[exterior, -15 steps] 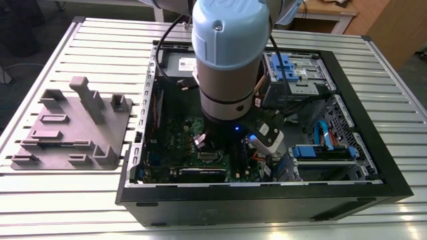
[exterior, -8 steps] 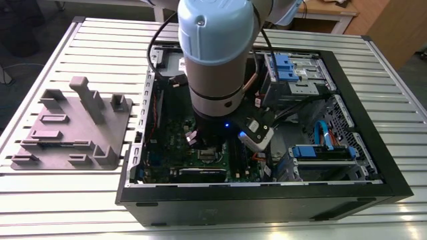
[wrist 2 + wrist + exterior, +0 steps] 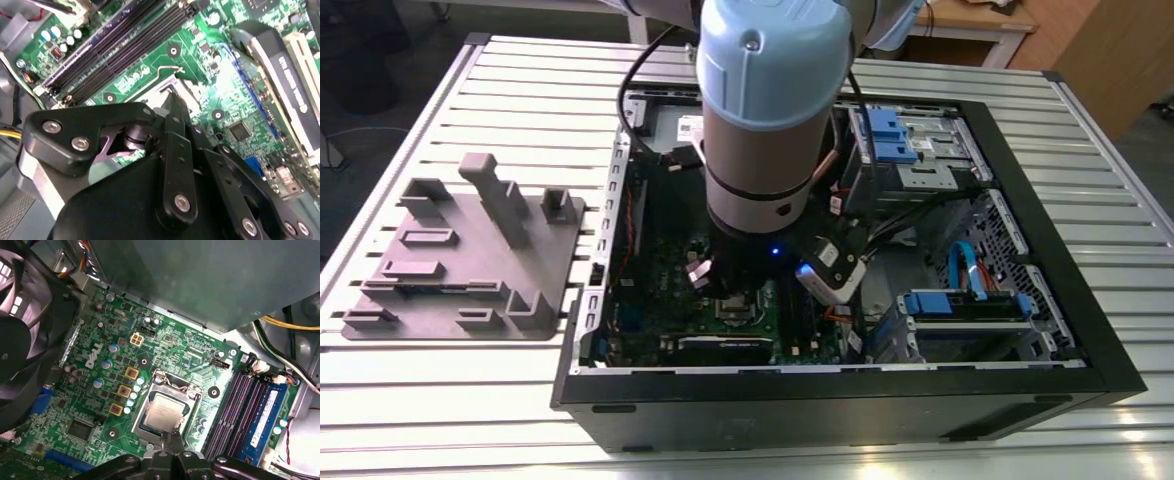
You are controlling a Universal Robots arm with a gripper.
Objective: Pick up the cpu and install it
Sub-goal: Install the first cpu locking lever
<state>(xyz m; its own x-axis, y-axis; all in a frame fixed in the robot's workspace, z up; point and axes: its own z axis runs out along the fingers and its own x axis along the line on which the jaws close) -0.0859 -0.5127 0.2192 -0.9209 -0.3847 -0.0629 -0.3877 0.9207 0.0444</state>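
Note:
The cpu, a small square chip with a silvery top, lies flat inside the socket frame on the green motherboard. My gripper hovers just over the chip's edge, its two thin fingertips drawn together with nothing between them. In the second wrist view the gripper points down at the socket, and its black linkage hides the chip. In the exterior view the arm reaches straight down into the open computer case, over the motherboard.
Memory slots run beside the socket, and a black fan sits on the other side. A dark expansion card lies near the socket. Blue drive bays and cables crowd the case. A grey fixture plate rests at the exterior view's left.

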